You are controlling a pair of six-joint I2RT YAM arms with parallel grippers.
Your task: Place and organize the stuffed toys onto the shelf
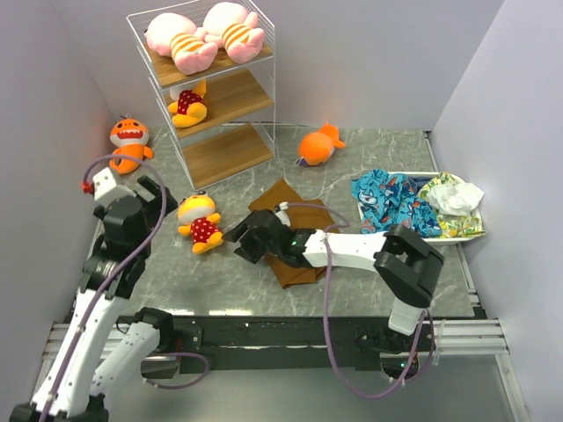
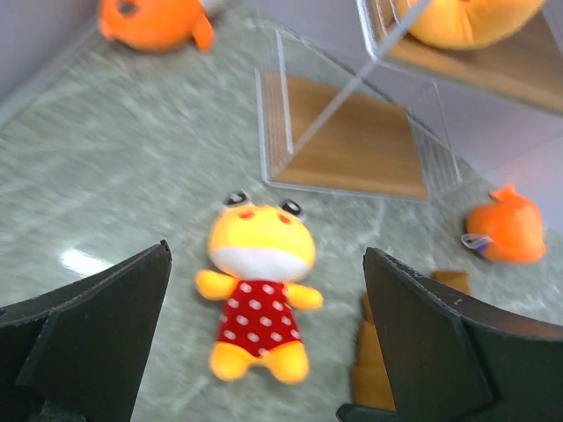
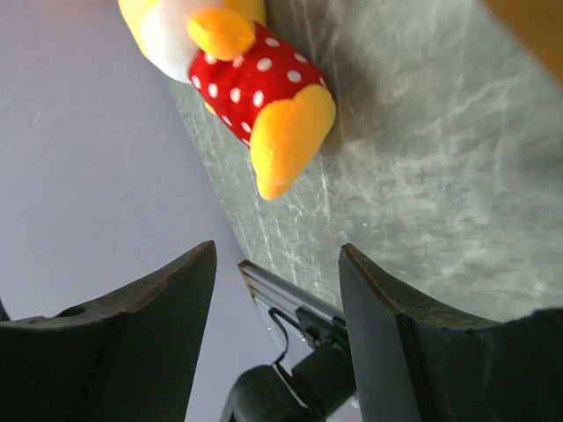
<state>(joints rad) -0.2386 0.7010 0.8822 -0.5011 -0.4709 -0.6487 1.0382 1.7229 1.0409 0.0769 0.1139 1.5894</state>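
Observation:
A yellow stuffed toy in a red polka-dot outfit (image 1: pixel 201 221) lies on its back on the table. It also shows in the left wrist view (image 2: pixel 259 299) and the right wrist view (image 3: pixel 246 75). My left gripper (image 1: pixel 163 195) (image 2: pixel 266 255) hovers open just left of it, jaws wide apart. My right gripper (image 1: pixel 236 239) (image 3: pixel 277 255) is open and empty just right of it. The shelf (image 1: pixel 211 88) holds two pink striped toys (image 1: pixel 204 37) on the top board and a yellow toy (image 1: pixel 188 107) on the middle board. One orange shark (image 1: pixel 128 141) lies left of the shelf, another (image 1: pixel 318 145) to its right.
A folded brown cloth (image 1: pixel 290 233) lies under my right arm. A white tray (image 1: pixel 471 230) at the right holds colourful patterned fabric (image 1: pixel 400 204). Walls close in on the left, back and right. The shelf's bottom board (image 2: pixel 352 145) is bare.

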